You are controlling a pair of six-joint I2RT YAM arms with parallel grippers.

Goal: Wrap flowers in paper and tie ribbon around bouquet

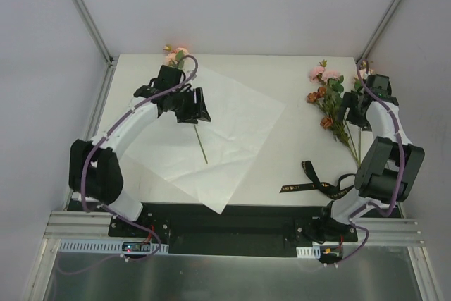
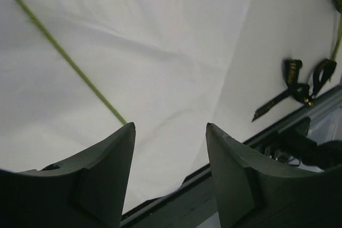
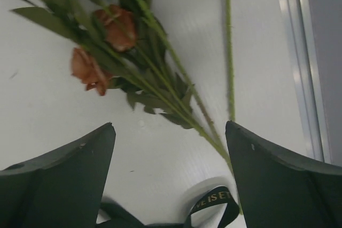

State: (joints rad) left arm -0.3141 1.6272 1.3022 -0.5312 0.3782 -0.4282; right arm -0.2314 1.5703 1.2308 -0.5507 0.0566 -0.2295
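The white paper (image 1: 225,135) lies flat on the table, left of centre. One flower lies on it, pink blooms (image 1: 176,53) past the far edge and its thin green stem (image 2: 69,60) running across the sheet. My left gripper (image 2: 170,126) hangs open well above the paper (image 2: 160,41) beside that stem, with nothing between its fingers. More flowers (image 1: 328,93) lie loose at the far right, seen as rust blooms (image 3: 117,30) and green stems. My right gripper (image 3: 170,125) stands open over those stems. The black ribbon (image 1: 317,185) lies curled near the front right. No bouquet is in view.
The ribbon (image 3: 214,204) with gold lettering loops just below the right fingers. The paper's near corner (image 1: 220,209) overhangs the table's front edge. Metal frame rails (image 1: 84,12) and white walls enclose the table.
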